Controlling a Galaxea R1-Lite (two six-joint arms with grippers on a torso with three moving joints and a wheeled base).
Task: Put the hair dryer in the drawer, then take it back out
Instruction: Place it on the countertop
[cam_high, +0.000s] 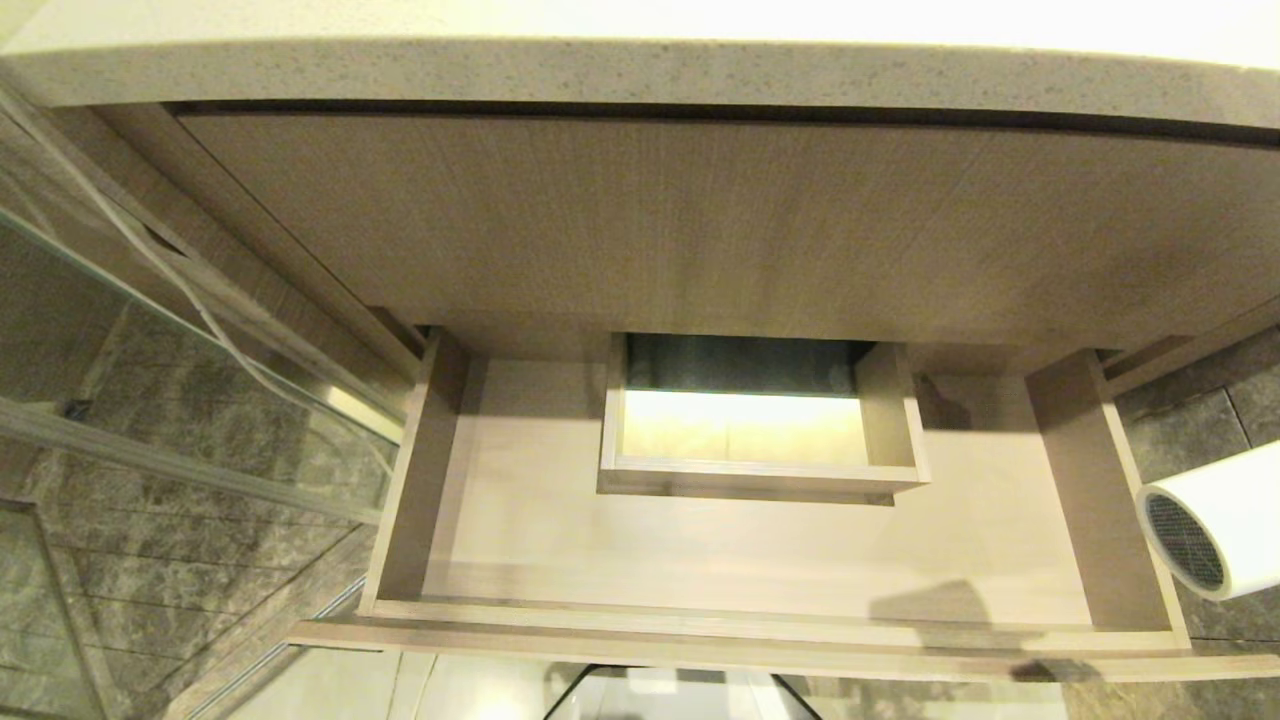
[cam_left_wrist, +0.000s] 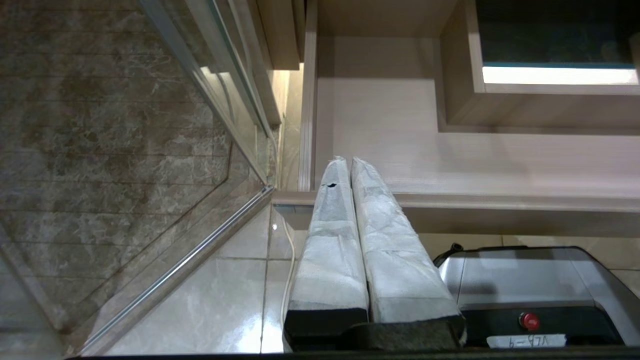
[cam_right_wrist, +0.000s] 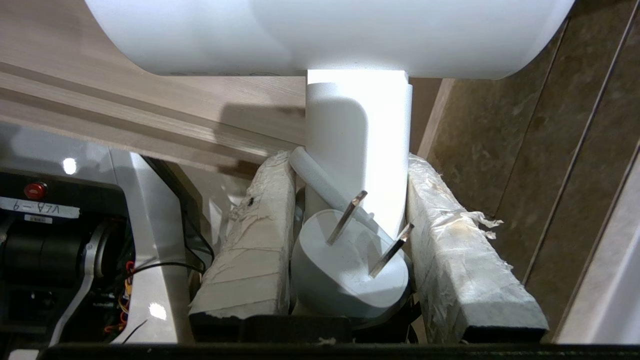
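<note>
Grey-veined marble tile (cam_high: 150, 590) and a slanted glass panel (cam_high: 170, 330) fill the left side, smooth and glossy. The left gripper (cam_left_wrist: 344, 161), seen from its own wrist, hangs low by the near left corner of the drawer (cam_high: 720, 560), its two tape-wrapped fingers (cam_left_wrist: 325, 240) pressed flat together on nothing. Moving across, the drawer stands pulled open under a speckled stone countertop (cam_high: 640, 70): wide and shallow, pale tan wood grain, with a boxed rectangular cutout (cam_high: 745, 425) in the floor. No object lies inside it. Now to the far right: the hair dryer (cam_high: 1215, 530), a short fat white barrel with a dark round mesh grille, floats just outside the drawer's right wall. The right gripper (cam_right_wrist: 345, 165) clamps its ragged taped fingers on the dryer's white handle, plug (cam_right_wrist: 350, 270) tucked between them.
</note>
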